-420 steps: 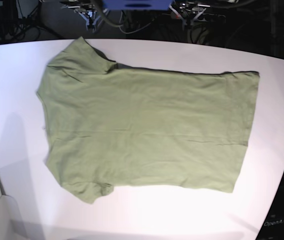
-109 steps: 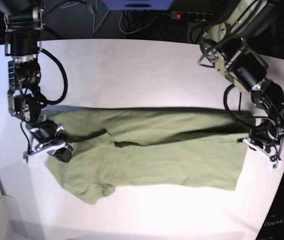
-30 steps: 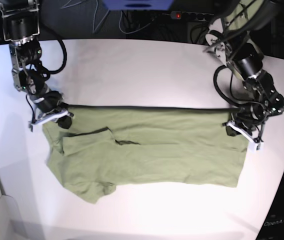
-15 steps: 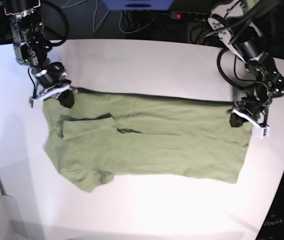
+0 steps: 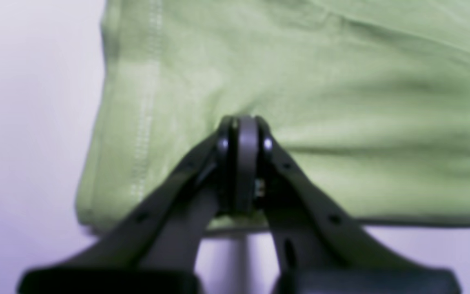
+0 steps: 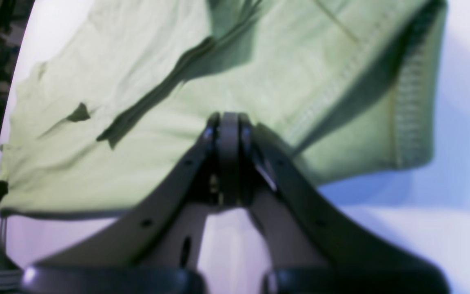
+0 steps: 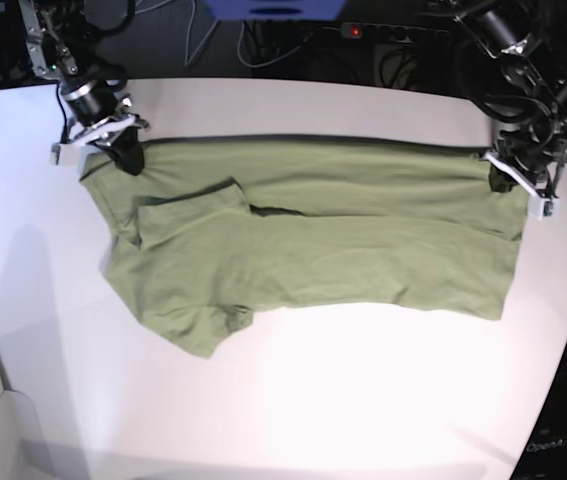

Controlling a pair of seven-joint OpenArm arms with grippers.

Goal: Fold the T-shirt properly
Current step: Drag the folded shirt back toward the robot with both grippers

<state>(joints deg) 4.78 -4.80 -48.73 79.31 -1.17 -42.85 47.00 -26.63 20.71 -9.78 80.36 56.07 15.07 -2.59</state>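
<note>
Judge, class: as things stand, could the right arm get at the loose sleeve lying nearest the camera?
Probably not yet. The right gripper is shut on the T-shirt at its far edge; the sleeve lies uncovered on the table, but reaching it means letting go first.

T-shirt (image 7: 343, 240) lies folded across the table (image 7: 293, 400).

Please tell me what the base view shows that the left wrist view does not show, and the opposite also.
Only the base view shows the whole T-shirt stretched across the white table, the sleeve lying over its body, and the right gripper. Only the left wrist view shows the stitched hem close up and the jaws closed together on the fabric. Both show the left gripper shut on the shirt's edge.
</note>
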